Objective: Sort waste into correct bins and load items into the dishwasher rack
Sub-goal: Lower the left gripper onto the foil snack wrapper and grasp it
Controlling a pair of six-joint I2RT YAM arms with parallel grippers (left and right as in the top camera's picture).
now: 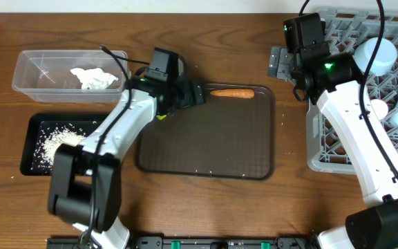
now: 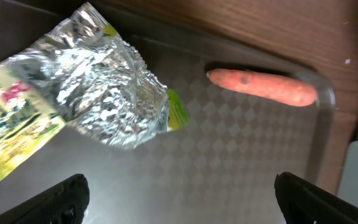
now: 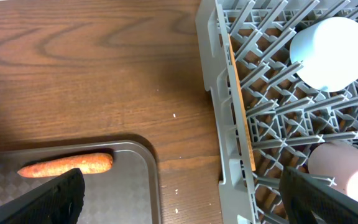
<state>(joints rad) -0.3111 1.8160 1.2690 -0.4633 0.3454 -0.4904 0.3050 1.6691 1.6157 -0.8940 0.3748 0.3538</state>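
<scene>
A large grey dishwasher rack (image 3: 219, 93) sits on the wooden counter (image 3: 92, 74), ahead and to the right of the right fingers (image 3: 55, 199). These are spread wide and hold nothing. White cups (image 3: 331, 53) rest in the rack. A dark brown serving tray (image 2: 229, 162) lies beneath the left fingers (image 2: 55, 199), also spread wide and empty. To their left sit a clear tub (image 1: 30, 76) holding a crumpled tissue (image 1: 95, 77) and a black tray (image 1: 33, 124) of loose rice (image 1: 54, 142). A yellow-green wrapper (image 2: 104, 99), foil showing, lies on the serving tray just ahead and left of the left fingers. A carrot (image 2: 263, 87) lies ahead and right, by the tray's rim.
</scene>
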